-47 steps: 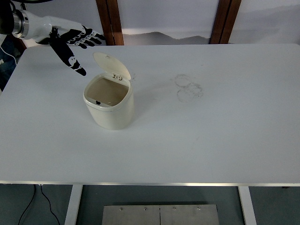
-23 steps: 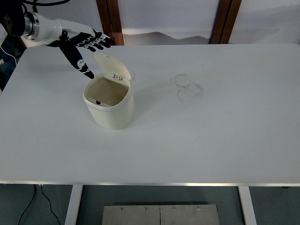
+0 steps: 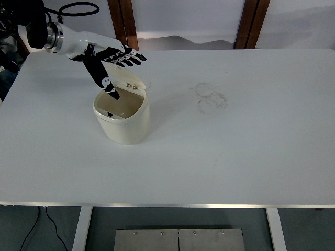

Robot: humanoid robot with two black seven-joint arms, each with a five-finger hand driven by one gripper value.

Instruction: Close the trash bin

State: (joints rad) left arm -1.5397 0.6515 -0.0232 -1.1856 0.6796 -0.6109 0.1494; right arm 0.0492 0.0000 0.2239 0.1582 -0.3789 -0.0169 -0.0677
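Moved rightward since the earlier frames: left hand (image 3: 112, 60), now directly above the trash bin (image 3: 122, 116), fingers (image 3: 131, 56) spread flat over the raised lid (image 3: 127, 77), thumb pointing down toward the bin opening, nothing grasped. Contact with lid: cannot tell. Lid tilted up at rear hinge. Bin upright, left of centre on the white table (image 3: 235, 157). Faint ring marks (image 3: 210, 97) well right of bin.

Smooth, seemingly plastic cream trash bin (image 3: 122, 117), matt white table (image 3: 235, 151), glossy black fingers (image 3: 104, 78)
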